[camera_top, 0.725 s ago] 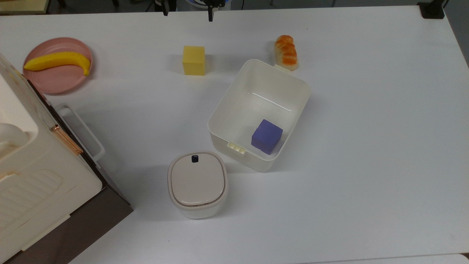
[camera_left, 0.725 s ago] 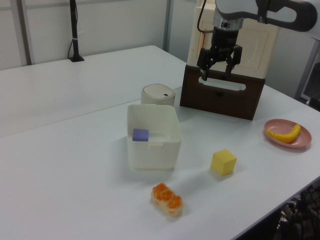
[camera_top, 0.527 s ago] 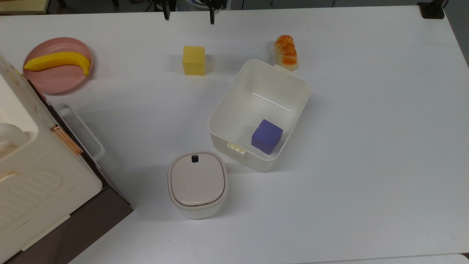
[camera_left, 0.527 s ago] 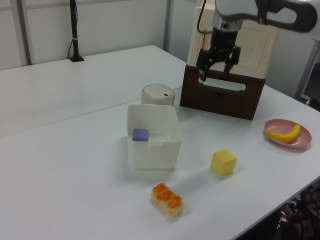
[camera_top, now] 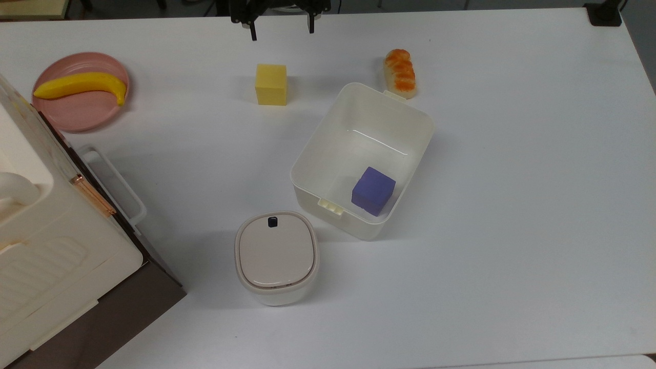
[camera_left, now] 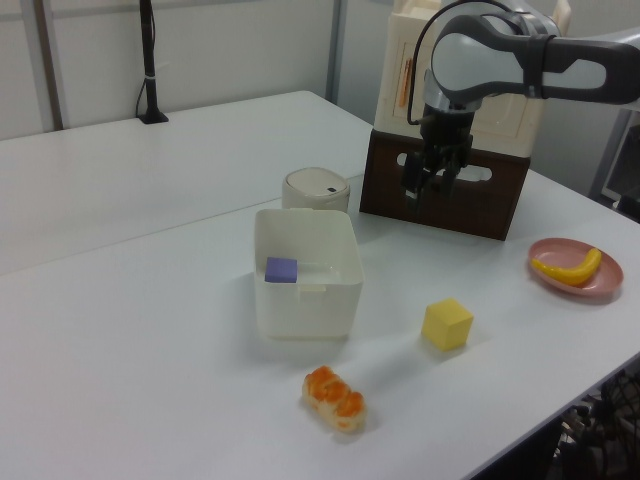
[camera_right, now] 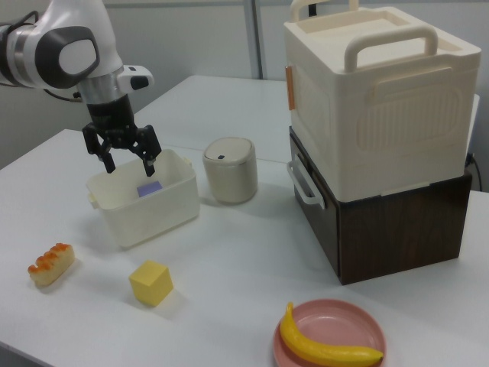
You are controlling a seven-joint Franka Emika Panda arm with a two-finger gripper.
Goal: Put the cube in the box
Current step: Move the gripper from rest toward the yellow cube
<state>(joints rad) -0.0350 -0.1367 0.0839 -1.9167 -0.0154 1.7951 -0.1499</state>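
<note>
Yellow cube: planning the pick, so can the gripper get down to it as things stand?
Probably yes. The yellow cube stands alone on the table, nothing on top; the gripper hangs above with jaws open.

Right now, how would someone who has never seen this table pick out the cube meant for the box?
Start at the cream-white box mid-table. In the top view, the cube sits alone on the bare table to the box's upper left, toward the pink plate. It is plain yellow, while the purple cube already lies inside the box.

A plain matte yellow cube (camera_top: 271, 84) sits on the white worktop (camera_top: 512, 205), and a purple cube (camera_top: 373, 190) lies in the cream-white rectangular plastic box (camera_top: 307, 159). A yellow banana (camera_top: 82, 85) rests on a pink round plate (camera_top: 77, 115). The orange-topped piece (camera_top: 401, 72) has what may be a pale base, and the end effector (camera_right: 123, 156) is black.
</note>
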